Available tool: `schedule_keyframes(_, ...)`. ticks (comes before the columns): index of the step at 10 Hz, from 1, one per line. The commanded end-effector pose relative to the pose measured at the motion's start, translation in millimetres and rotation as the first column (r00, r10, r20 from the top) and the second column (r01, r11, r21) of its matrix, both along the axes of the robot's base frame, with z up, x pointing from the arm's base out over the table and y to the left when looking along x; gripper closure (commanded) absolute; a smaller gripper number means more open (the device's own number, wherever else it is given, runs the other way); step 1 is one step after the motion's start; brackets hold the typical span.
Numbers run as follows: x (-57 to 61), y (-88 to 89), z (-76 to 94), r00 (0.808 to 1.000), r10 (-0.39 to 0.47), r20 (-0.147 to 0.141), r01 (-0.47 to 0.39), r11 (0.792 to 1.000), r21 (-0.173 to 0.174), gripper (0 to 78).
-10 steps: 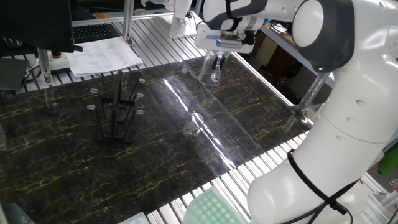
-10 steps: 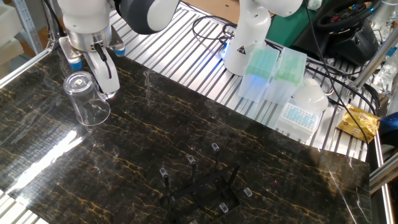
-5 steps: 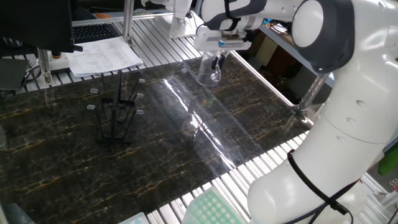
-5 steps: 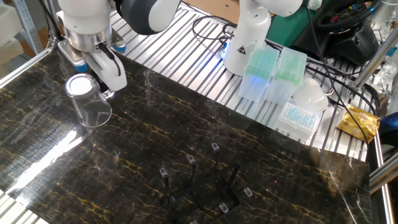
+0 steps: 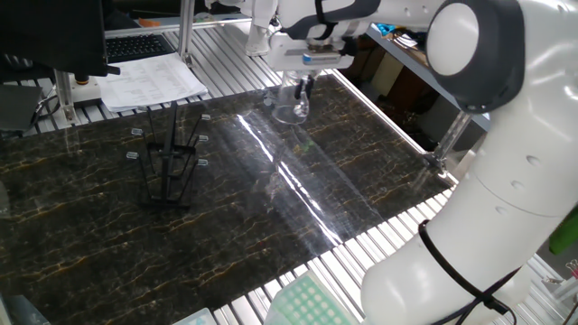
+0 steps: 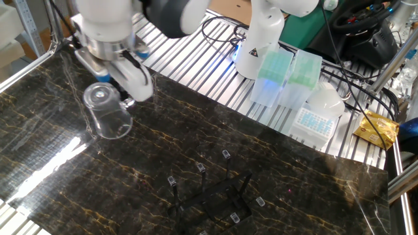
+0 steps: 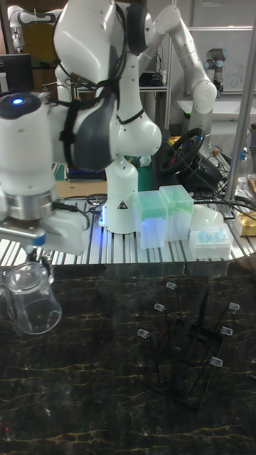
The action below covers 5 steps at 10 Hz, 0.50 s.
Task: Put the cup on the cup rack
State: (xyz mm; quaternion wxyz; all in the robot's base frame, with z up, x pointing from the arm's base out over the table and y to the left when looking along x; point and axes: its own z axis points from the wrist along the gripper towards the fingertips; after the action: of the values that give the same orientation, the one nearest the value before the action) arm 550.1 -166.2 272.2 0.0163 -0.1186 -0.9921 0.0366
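The gripper (image 6: 125,83) pinches the cup (image 6: 108,113) by its base, mouth downward, and has carried it clear of the table (image 6: 274,170), drifting toward the cup rack (image 6: 212,196), which stands well apart; transport is underway, hanging remains.

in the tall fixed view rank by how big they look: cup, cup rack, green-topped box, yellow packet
1. cup rack, largest.
2. Cup held by the end effector, nearer the camera.
3. Green-topped box.
4. Yellow packet, smallest, cut off by the edge.
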Motion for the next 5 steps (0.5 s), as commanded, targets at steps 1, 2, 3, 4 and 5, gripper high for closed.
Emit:
schedule_keyframes(1,-6.2,66.7,24.1,0.999,-0.031,-0.008,0.031,0.999,-0.033,76.4)
schedule_keyframes(2,-9.8,79.2,27.0,1.000,-0.025,-0.012,0.025,0.999,-0.030,76.4)
schedule_keyframes(3,-10.2,80.4,27.2,1.000,-0.024,-0.013,0.023,0.999,-0.030,76.4)
schedule_keyframes(4,-14.4,95.9,28.4,1.000,0.002,-0.015,-0.003,1.000,-0.026,76.4)
schedule_keyframes(5,-17.0,105.0,28.4,1.000,0.015,-0.014,-0.015,1.000,-0.020,76.4)
